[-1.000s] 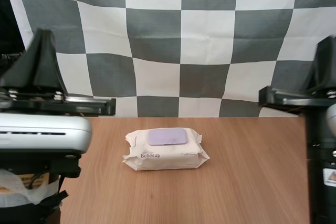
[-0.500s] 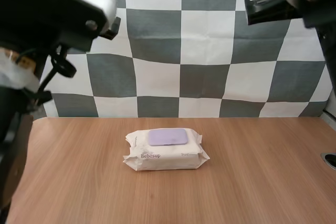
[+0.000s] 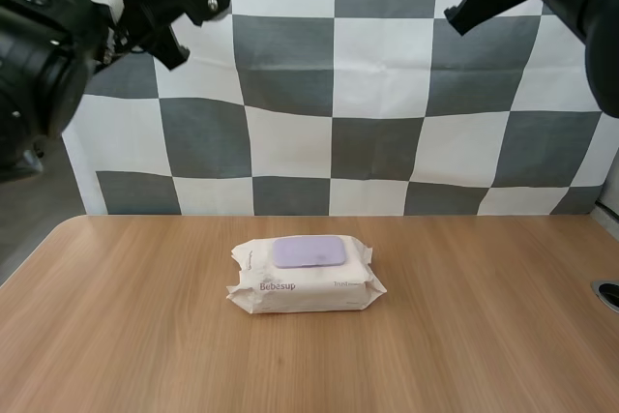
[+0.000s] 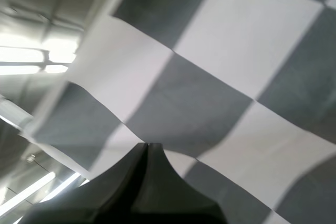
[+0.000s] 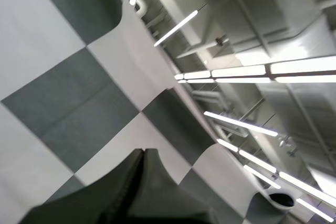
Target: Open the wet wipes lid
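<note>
High view: wet wipes pack, lid closed.
You see the pack of wet wipes (image 3: 305,282) lying mid-table (image 3: 484,336), its purple lid (image 3: 308,251) flat on top; your left gripper (image 4: 147,148) and right gripper (image 5: 143,153) are each clenched on nothing.

Wet wipes pack (image 3: 305,278) flat on the table (image 3: 145,336) at its middle, lid (image 3: 308,251) on its top face

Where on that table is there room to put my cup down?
Bare wood lies left of the wet wipes pack out to the table edge, right of it, and in front. Only the strip behind the pack is narrow.
</note>
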`<move>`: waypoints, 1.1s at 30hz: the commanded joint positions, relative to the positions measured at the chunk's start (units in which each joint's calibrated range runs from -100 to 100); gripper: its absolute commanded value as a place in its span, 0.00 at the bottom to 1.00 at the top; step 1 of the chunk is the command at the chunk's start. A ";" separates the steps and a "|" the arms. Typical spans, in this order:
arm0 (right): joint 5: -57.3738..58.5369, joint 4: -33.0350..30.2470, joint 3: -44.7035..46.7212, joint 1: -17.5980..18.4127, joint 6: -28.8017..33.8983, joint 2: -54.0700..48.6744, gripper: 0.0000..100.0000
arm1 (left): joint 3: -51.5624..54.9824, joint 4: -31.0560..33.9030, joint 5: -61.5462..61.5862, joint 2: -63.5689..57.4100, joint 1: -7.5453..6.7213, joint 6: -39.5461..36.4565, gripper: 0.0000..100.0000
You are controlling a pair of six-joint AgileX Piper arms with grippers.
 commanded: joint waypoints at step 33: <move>55.52 20.39 23.06 -0.03 -24.78 0.46 0.00 | 23.24 -84.89 82.06 8.38 14.19 48.29 0.00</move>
